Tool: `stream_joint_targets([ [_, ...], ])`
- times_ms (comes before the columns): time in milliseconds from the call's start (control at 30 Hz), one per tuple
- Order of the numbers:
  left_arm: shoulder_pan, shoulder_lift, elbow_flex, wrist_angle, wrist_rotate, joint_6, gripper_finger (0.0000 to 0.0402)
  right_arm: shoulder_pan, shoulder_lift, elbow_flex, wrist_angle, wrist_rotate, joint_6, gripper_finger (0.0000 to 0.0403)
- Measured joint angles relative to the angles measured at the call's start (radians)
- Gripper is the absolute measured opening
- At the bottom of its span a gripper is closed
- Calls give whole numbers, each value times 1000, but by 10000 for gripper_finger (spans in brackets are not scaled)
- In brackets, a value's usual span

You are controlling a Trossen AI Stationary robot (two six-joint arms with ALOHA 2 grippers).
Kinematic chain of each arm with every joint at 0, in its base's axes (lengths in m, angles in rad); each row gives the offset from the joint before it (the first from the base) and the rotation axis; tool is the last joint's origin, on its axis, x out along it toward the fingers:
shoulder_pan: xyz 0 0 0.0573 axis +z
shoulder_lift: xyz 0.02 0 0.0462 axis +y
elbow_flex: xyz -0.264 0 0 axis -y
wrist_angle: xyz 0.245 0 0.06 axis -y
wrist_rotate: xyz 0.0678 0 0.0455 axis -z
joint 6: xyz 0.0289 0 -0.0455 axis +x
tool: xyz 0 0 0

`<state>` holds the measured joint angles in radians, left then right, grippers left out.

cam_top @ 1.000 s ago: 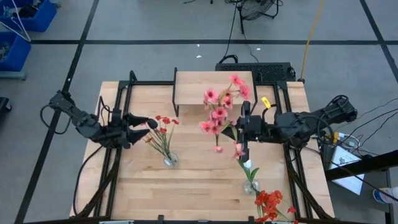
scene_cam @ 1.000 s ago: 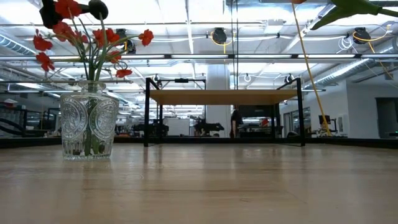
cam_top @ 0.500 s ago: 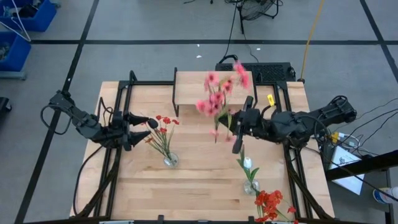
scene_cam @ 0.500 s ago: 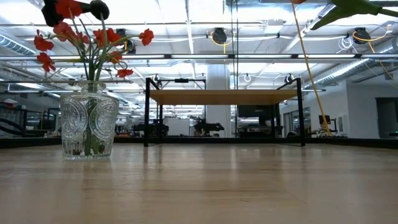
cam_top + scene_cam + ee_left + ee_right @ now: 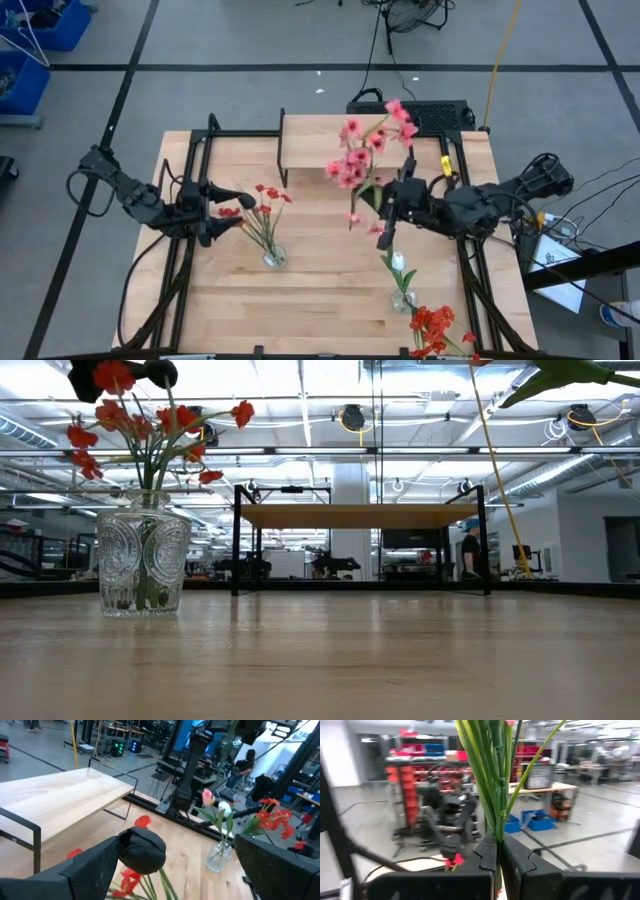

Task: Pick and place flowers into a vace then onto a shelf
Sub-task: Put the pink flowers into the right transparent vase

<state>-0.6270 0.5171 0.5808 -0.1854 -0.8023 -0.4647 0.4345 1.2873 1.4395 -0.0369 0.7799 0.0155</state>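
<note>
High view shows the right gripper, pinched on long green stems of pink artificial flowers, has swung them toward two o'clock over the wood-topped, black-legged shelf, while the left gripper gapes beside the red-flowered cut-glass vase.

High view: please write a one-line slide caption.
Right end effector holds pink flowers above the table; left one is open.

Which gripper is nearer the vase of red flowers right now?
Left. The left gripper is open beside the red flowers above their vase; the right gripper holds pink flowers farther off.
</note>
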Motion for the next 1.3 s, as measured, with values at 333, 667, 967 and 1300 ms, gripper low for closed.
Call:
stream_joint_targets([
  [333, 0, 0, 0, -8, 1, -20, 399, 231, -58, 0, -112, 264, 14, 0],
  [667, 0, 0, 0, -5, -9, -16, 399, 533, -193, 0, -394, 378, 160, 0],
  [967, 0, 0, 0, 2, -8, -41, 399, 741, -405, -241, -483, 368, 347, 0],
  [1300, 0, 0, 0, 2, -7, -89, 399, 818, -661, -698, 137, 345, 79, 0],
])
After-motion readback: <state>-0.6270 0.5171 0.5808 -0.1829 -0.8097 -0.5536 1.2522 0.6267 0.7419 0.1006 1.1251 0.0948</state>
